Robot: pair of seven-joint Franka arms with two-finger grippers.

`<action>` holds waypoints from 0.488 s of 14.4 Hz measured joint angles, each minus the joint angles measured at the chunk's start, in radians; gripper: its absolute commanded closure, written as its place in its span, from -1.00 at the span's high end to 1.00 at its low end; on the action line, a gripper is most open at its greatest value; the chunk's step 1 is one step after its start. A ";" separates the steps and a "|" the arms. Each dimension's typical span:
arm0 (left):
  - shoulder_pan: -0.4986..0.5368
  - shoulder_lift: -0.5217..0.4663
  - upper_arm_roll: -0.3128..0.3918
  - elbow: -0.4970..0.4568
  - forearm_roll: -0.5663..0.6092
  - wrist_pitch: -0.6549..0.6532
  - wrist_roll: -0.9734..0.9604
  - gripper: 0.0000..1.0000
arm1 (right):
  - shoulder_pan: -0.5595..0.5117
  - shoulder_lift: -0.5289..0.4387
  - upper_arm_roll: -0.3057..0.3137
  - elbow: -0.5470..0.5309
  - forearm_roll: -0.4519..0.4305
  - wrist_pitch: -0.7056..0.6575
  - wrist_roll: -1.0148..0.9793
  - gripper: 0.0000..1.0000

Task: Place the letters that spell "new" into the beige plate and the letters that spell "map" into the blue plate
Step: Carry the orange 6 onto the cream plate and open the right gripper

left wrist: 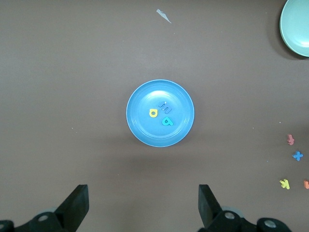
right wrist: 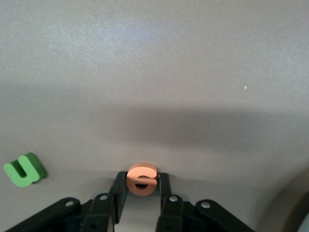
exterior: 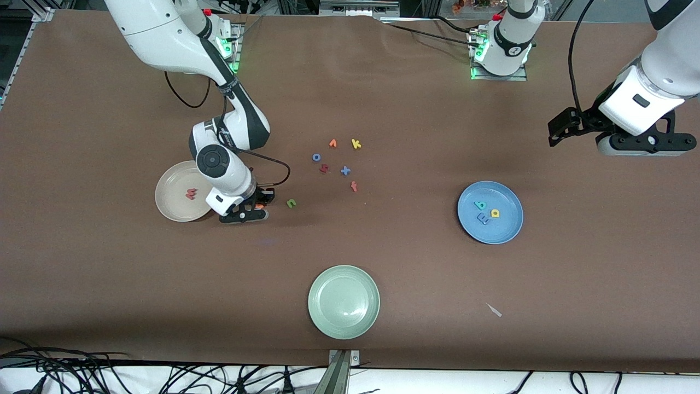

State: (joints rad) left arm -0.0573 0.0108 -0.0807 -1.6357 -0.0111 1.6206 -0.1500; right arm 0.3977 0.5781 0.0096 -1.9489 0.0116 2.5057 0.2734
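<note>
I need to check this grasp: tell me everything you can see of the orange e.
The orange e is a small, thick letter of matte salmon-orange foam. It lies flat between the fingers of the right gripper, which press its two sides, low at the brown table, beside the beige plate. The green n lies apart from it.

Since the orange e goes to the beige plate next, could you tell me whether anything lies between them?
Nothing visible does. The right gripper is shut on the orange e at the table, right beside the beige plate, with only bare tabletop between. The green n lies away from the plate, toward the left arm's end.
</note>
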 measured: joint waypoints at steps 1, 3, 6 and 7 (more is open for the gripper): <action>-0.002 0.001 -0.001 0.001 0.000 0.000 0.000 1.00 | 0.000 0.000 0.000 0.000 0.000 0.000 0.000 -0.45; -0.007 0.002 -0.003 0.004 0.000 -0.001 0.000 1.00 | 0.000 0.000 0.000 0.000 0.000 0.000 0.000 -0.45; -0.003 0.003 0.000 0.005 0.000 -0.001 0.000 1.00 | 0.000 0.000 0.000 0.000 0.000 0.000 0.000 -0.53; -0.001 0.003 0.000 0.005 0.000 -0.002 0.000 1.00 | 0.000 0.000 0.000 0.000 0.000 0.000 0.000 -0.53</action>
State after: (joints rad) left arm -0.0588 0.0138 -0.0808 -1.6303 -0.0111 1.6190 -0.1499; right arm 0.3975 0.5779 0.0092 -1.9488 0.0116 2.5059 0.2734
